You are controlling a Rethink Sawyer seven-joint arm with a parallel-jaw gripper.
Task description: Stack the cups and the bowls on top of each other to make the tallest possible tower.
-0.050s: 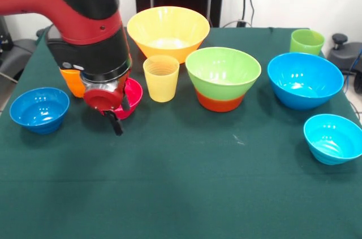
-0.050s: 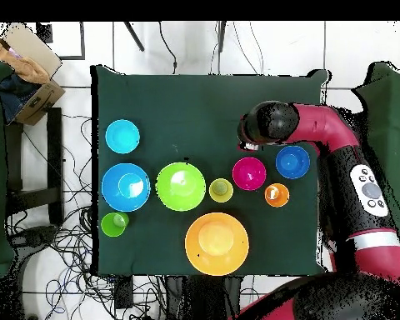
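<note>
The tower is the light green bowl (image 1: pixel 223 69) resting upright on the orange-red bowl (image 1: pixel 220 102), at mid table; from overhead only the green bowl (image 2: pixel 181 186) shows. The pale yellow cup (image 1: pixel 161 78) (image 2: pixel 221 190) stands by itself on the cloth beside it. My gripper (image 1: pixel 116 119) hangs low at the left, just in front of the magenta bowl (image 1: pixel 134 95) (image 2: pixel 249 173), and nothing is seen held in it. The orange cup (image 1: pixel 71 81) (image 2: pixel 277 195) is half hidden behind my arm. The small dark blue bowl (image 1: pixel 39 109) (image 2: pixel 292 162) sits left of the gripper.
The big yellow-orange bowl (image 1: pixel 168 31) (image 2: pixel 217 243) stands at the back. At the right are the big blue bowl (image 1: pixel 304 79) (image 2: pixel 125 187), the small cyan bowl (image 1: pixel 334 137) (image 2: pixel 122 136) and the light green cup (image 1: pixel 306 41) (image 2: pixel 114 224). My arm's bulky wrist (image 2: pixel 266 125) overhangs the table.
</note>
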